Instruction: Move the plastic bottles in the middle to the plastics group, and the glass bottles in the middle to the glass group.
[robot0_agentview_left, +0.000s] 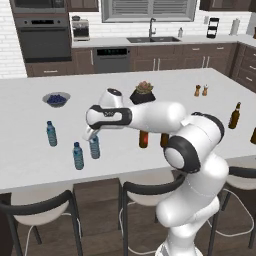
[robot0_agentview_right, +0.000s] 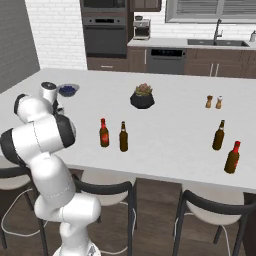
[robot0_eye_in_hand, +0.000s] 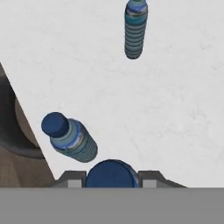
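My gripper (robot0_agentview_left: 93, 136) points down over the counter's left front and is shut on a plastic bottle (robot0_agentview_left: 94, 148). In the hand view that bottle's blue cap (robot0_eye_in_hand: 111, 174) sits between my fingertips. Two more water bottles of the plastics group stand close by, one (robot0_agentview_left: 78, 156) (robot0_eye_in_hand: 70, 140) just left of it and one (robot0_agentview_left: 51, 133) (robot0_eye_in_hand: 134, 28) farther left. In the middle stand the glass bottles: a reddish-brown one (robot0_agentview_right: 104, 133) (robot0_agentview_left: 143, 139) and an olive-amber one (robot0_agentview_right: 123, 137), partly behind my arm in the left base view. The glass group (robot0_agentview_right: 218, 135) (robot0_agentview_right: 232, 157) stands at the right.
A bowl of dark berries (robot0_agentview_left: 56, 99) sits behind the water bottles. A dark plant pot (robot0_agentview_right: 143, 97) and two small shakers (robot0_agentview_right: 214, 102) stand farther back. Stools (robot0_agentview_left: 37, 210) line the counter's near edge (robot0_agentview_left: 60, 181), close to the held bottle.
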